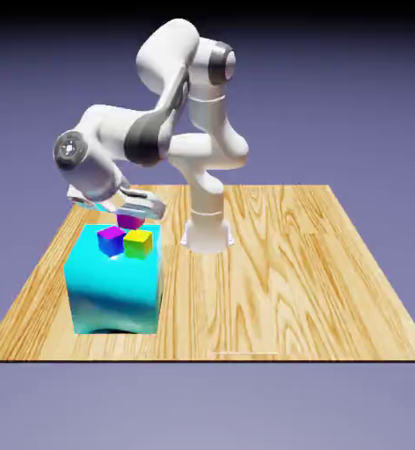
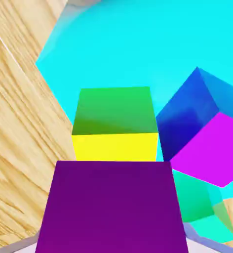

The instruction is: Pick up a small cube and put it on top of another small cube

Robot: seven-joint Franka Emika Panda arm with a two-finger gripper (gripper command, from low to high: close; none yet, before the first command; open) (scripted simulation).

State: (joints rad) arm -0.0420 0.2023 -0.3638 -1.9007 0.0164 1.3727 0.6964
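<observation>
Gripping the magenta-pink cube tight between the 2 finger tips of the gripper. Just beside it in the hand view, a yellow and green cube. Near that, a blue and purple cube. Under both, the big cyan cube.

Yellow cube leaves the blue-magenta cube little clearance

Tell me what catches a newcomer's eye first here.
The big cyan cube on the wooden table, at the exterior view's left. Next, the small yellow cube on top of it, and the dark magenta cube held in the gripper, large in the hand view.
</observation>
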